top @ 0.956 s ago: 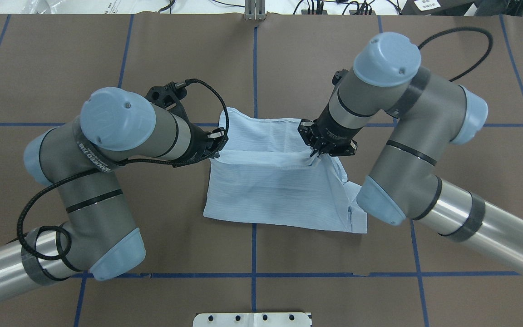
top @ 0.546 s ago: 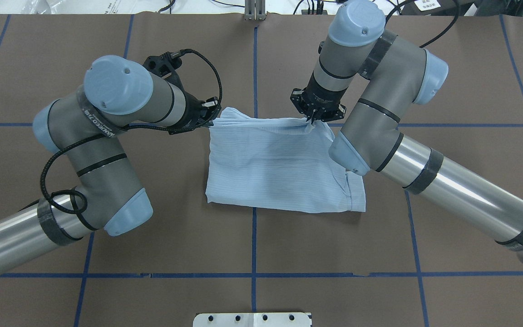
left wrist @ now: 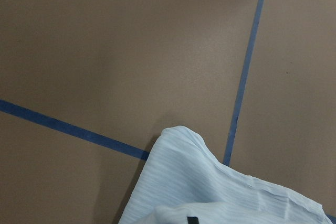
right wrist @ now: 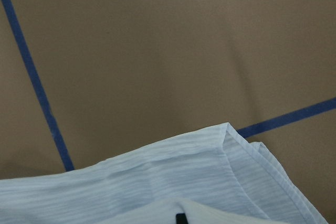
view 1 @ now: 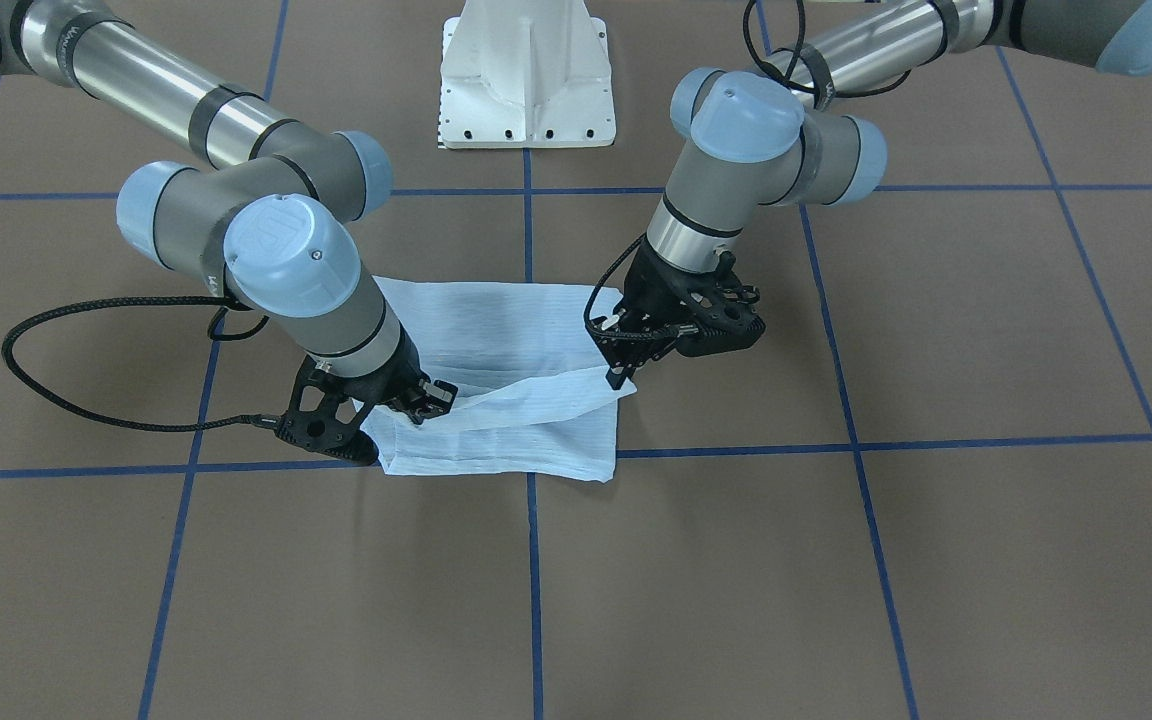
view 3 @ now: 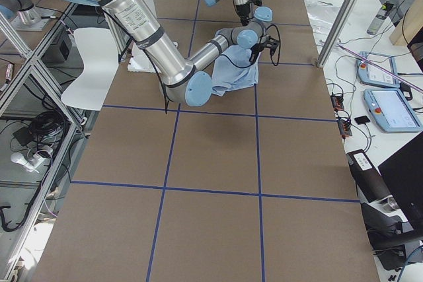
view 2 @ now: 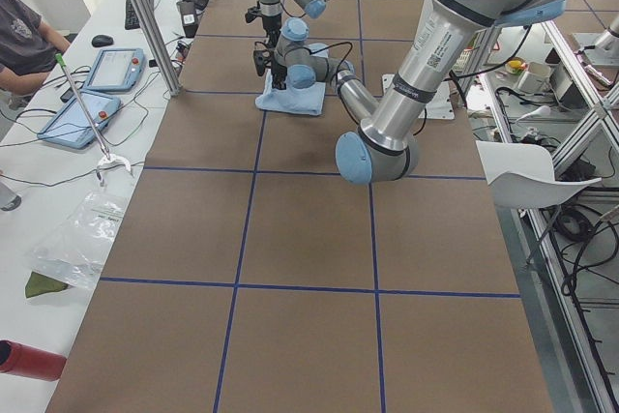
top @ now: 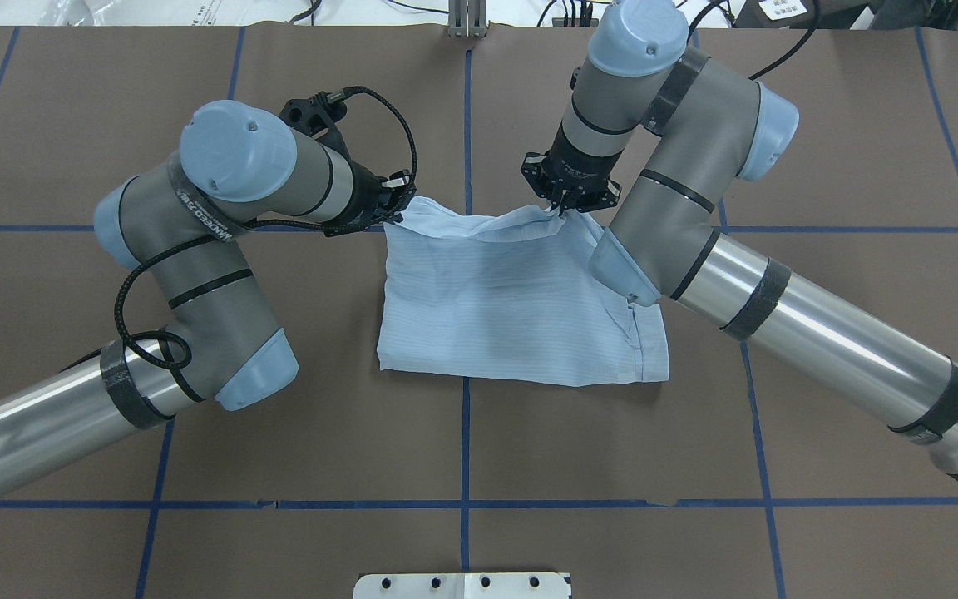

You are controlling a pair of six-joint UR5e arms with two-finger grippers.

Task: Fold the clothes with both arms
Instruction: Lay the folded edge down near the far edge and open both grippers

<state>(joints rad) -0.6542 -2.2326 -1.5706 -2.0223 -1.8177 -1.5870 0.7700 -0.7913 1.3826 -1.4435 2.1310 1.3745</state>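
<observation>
The left gripper (top: 397, 215) is pressed together on the far left corner of the shirt (top: 512, 308), pinching the thin cloth well above the table (top: 321, 416). The right gripper (top: 560, 211) points down and pinches the far right corner of the same top layer. The held edge runs between them as a loose strip. It sags a little in the middle and sits raised over the layer beneath.

From across the table, the left gripper (view 1: 618, 372) and the right gripper (view 1: 428, 402) each have cloth bunched at the tips. The lifted edge slants from one to the other over the shirt (view 1: 506, 320).

Each wrist camera looks over pale striped cloth, the shirt (left wrist: 210, 187) on the left and the shirt (right wrist: 173, 177) on the right, onto bare brown table crossed by blue tape.

On the robot's side of both grippers, the rest of the shirt lies flat as a rough rectangle, with a seam running down near its right edge. A blue tape line (top: 467, 100) runs away between the grippers.

Behind the grippers, the left arm (top: 196, 274) and the right arm (top: 695, 225) bend in from either side. A black cable (top: 400, 158) loops off the left wrist.
</observation>
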